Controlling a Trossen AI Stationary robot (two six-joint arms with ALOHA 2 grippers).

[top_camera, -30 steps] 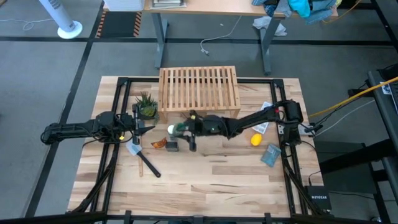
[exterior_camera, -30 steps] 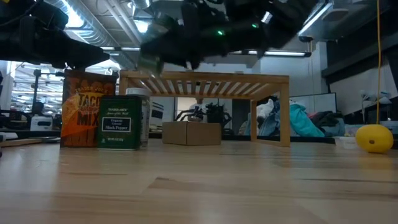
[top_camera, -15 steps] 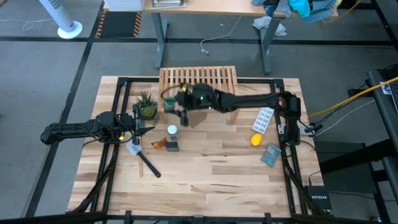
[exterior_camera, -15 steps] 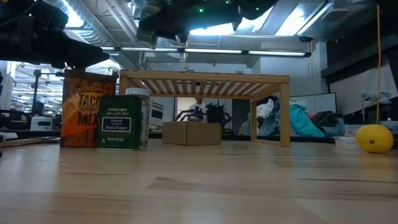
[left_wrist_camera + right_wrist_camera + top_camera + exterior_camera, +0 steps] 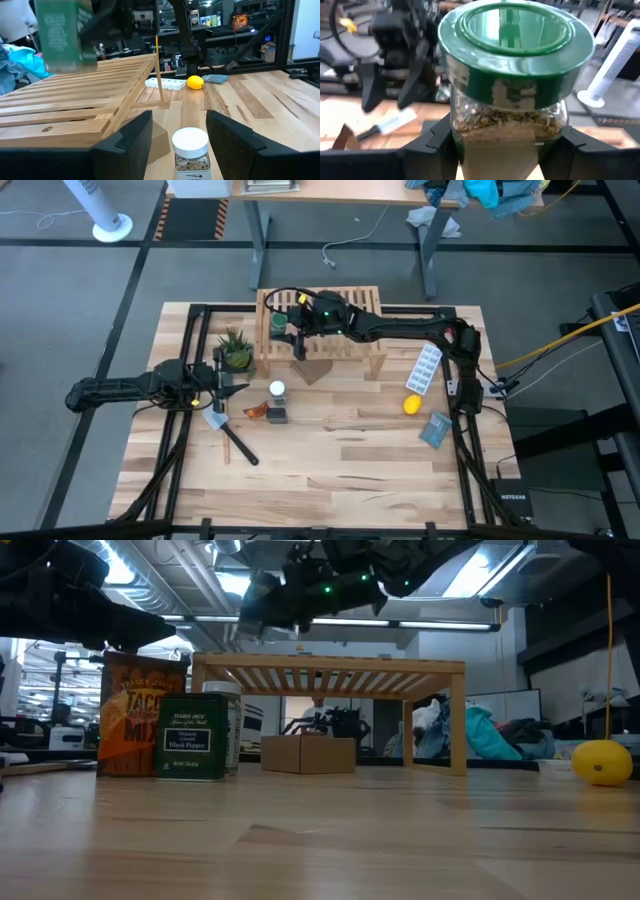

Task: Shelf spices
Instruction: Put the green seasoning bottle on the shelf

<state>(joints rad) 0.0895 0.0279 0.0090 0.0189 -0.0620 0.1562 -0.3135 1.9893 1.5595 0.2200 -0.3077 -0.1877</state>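
Note:
My right gripper (image 5: 288,330) is shut on the green-lidded jar (image 5: 277,323) and holds it over the left part of the light-wood slatted shelf (image 5: 335,330). The left wrist view shows that jar (image 5: 62,35) above the slats (image 5: 75,100). The white-capped jar (image 5: 277,391), the dark squarish tin (image 5: 277,416) and an orange taco-mix container (image 5: 140,725) stand on the tabletop in front of the shelf. My left gripper (image 5: 178,120) waits open at the table's left, with the white-capped jar (image 5: 190,150) just ahead of its fingers. My right gripper pinches the green-lidded jar by its glass body (image 5: 470,125), below the lid (image 5: 515,35), between its two fingers (image 5: 432,147). The fingers reach in about level from the table's right side. The jar is upright and lifted clear above the shelf's top.
A small potted plant (image 5: 236,350) stands left of the shelf. A yellow lemon-like thing (image 5: 410,404), a white tray (image 5: 427,370) and a blue-green packet (image 5: 436,430) lie at the table's right. A black-and-white tool (image 5: 228,432) lies near the left gripper.
My right gripper, shut on the green-lidded jar, has risen higher from above the tabletop near the white-capped jar and swung toward the far edge, so the jar is now over the shelf's left part. It has dropped a little closer to the slats in the last half second.

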